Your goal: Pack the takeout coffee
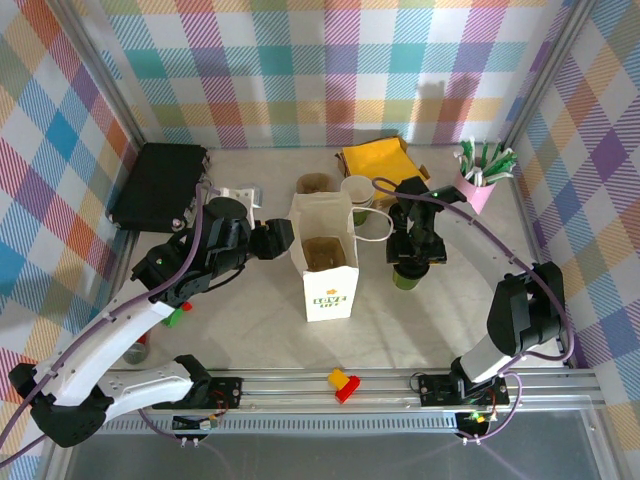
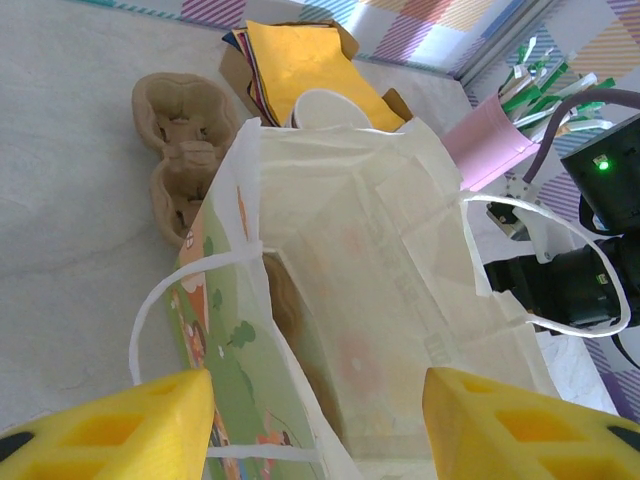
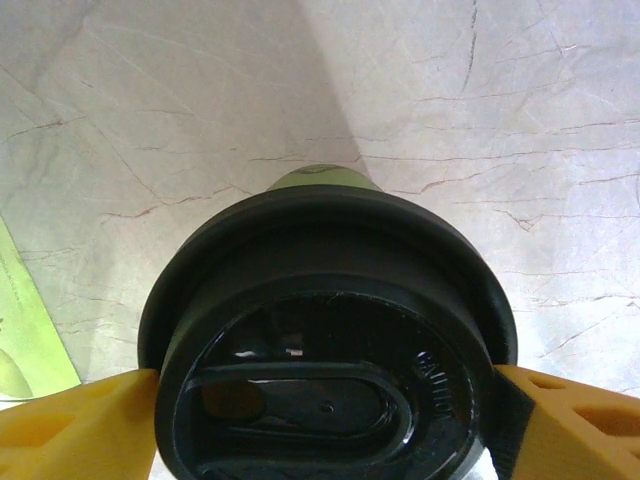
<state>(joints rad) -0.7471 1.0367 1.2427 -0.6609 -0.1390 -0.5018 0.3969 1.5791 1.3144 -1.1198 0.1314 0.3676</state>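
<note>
Down at the right tool, the two yellow fingers sit either side of the coffee cup. They're level with its black lid and spread about as wide as the lid. They look right up against the rim on both sides, but honestly I cannot tell whether they're squeezing it or just framing it. The cup stands upright on the desk, near the right side of the white paper bag, not inside it yet.

Handling-wise, my guess is it's a small paper cup, so light-ish unless it's full. The walls are soft and will buckle if you clamp hard. The plastic lid is glossy, probably slick, and could pop off if you lift by it alone. I'd take hold just under the lid rim, on the green paper, where the lid stiffens the wall. Gentle squeeze, and keep it upright so nothing slops.

Over on the other side, the left tool is open, fingers well apart. The bag's near wall and one loop handle run between them, and nothing looks pinched. The bag mouth gapes upward and it's much taller than the cup, so the cup needs a good lift to clear the edge.
</note>
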